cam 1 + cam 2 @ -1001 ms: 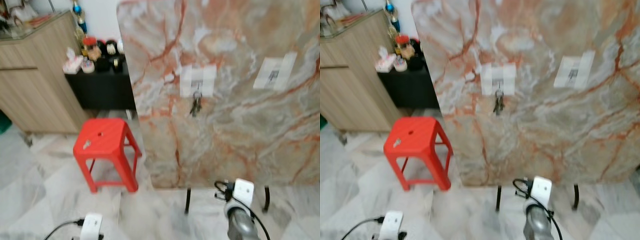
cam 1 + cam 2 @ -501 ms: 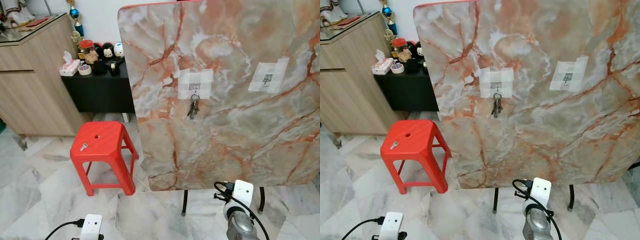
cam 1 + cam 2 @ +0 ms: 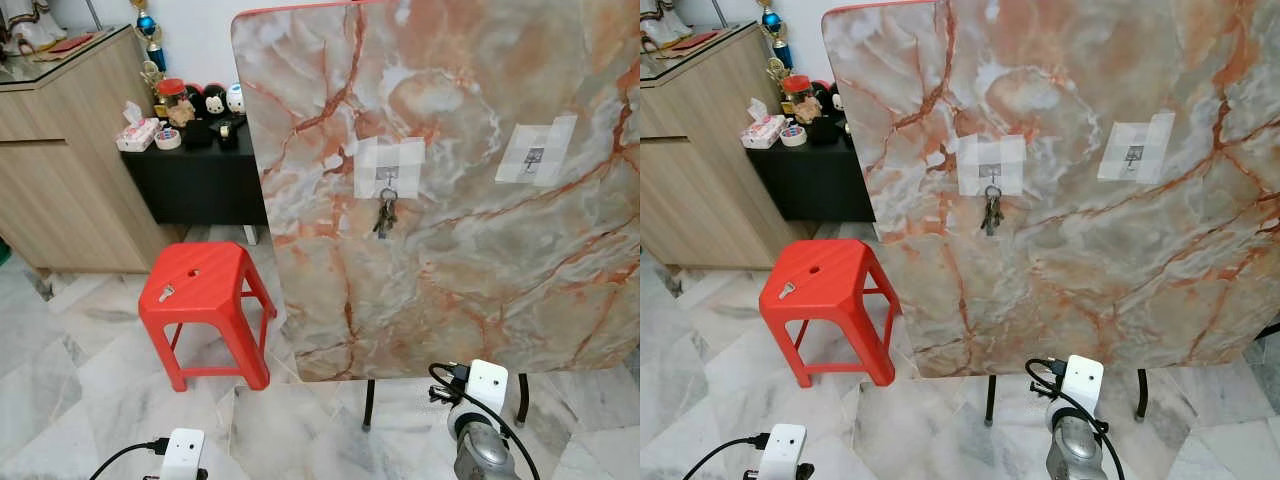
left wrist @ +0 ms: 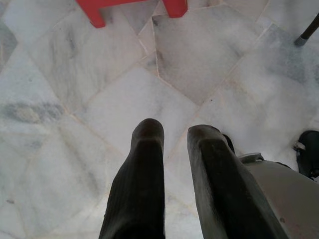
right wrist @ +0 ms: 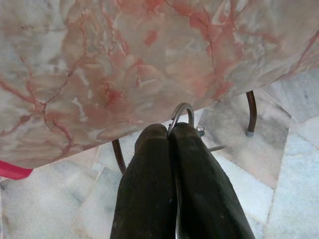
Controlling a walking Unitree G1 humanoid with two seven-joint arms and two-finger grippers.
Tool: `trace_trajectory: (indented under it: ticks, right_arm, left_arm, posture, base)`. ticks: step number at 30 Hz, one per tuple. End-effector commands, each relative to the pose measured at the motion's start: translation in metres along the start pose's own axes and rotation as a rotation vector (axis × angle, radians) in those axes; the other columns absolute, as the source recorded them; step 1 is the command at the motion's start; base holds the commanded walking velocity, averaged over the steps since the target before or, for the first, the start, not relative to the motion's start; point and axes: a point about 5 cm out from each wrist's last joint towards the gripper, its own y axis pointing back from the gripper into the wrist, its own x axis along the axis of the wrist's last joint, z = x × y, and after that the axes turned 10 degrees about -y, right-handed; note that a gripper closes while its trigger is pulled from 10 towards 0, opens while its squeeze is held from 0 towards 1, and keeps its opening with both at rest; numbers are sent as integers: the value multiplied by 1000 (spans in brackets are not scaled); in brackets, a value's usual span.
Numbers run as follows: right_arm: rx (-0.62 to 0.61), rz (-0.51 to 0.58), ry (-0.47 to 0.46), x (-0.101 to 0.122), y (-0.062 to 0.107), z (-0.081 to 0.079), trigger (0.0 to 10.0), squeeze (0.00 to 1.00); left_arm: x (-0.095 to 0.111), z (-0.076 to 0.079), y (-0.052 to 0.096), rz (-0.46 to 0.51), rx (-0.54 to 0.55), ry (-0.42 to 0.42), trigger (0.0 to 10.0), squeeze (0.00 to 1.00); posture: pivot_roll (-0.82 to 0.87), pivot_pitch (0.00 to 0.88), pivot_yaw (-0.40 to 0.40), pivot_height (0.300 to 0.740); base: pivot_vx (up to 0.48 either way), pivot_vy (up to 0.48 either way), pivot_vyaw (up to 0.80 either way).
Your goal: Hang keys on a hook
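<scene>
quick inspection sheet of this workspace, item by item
surface: upright marble panel on thin metal legs, over marble floor tiles.
job's things: key ring pinched in the right gripper; left hook already holds a bunch of keys; right hook bare.
clutter: small key on the red stool.
grippers: right shut on the ring, low before the panel; left gripper open over the floor.
cables: black cable at the right wrist.
surroundings: wooden cabinet, black side table with trinkets.
</scene>
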Motion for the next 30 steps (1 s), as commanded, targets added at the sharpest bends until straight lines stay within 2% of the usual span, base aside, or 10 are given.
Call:
trace_trajectory:
  ticks: [1,16,21,30]
  right_arm:
    - [5,18,3,3,-1,-2,10000,0]
    - [9,21,16,5,-1,-4,10000,0]
    - [1,25,19,5,-1,-3,10000,0]
    - [-115,181,73,26,-2,7,10000,0]
  left_arm:
    - [-4,-2,1,-14,-4,-11,10000,0]
    - [-3,-2,1,-12,-8,-12,10000,0]
    - [-3,-2,1,-12,-6,-15,10000,0]
    - [-4,-1,1,-14,-4,-12,10000,0]
  posture:
    - [-59,0,41,740]
    - [-56,0,39,740]
    - [-56,0,39,740]
    - [-51,0,35,740]
  base:
    - [255,0,0]
    - [298,0,0]
    - [0,0,0]
    - [0,0,0]
